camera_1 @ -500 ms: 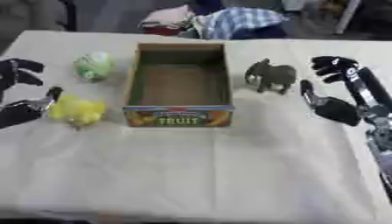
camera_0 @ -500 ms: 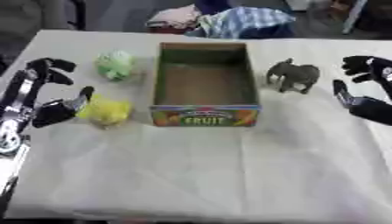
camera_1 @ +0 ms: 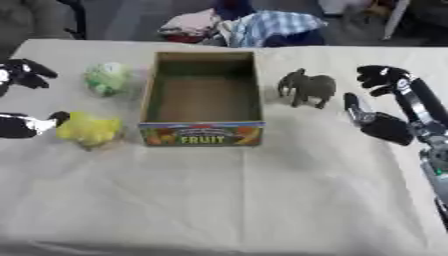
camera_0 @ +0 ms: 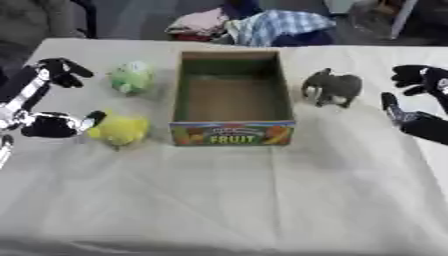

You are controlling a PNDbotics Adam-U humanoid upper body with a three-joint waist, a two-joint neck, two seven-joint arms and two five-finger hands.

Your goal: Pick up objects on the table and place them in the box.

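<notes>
since the box (camera_0: 232, 95) is empty, we've placed nothing: yellow toy (camera_0: 120, 130), green toy (camera_0: 132, 77) and elephant (camera_0: 333, 87) remain; left hand (camera_0: 50, 122) and right hand (camera_1: 385, 117) spread wide, holding nothing.

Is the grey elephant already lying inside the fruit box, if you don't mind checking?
No, the grey elephant stands upright on the tablecloth to the right of the fruit box, whose inside holds nothing.

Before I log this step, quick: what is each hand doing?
Left hand: open, thumb tip at the yellow toy, holding nothing.
Right hand: open beside the elephant, holding nothing.
</notes>
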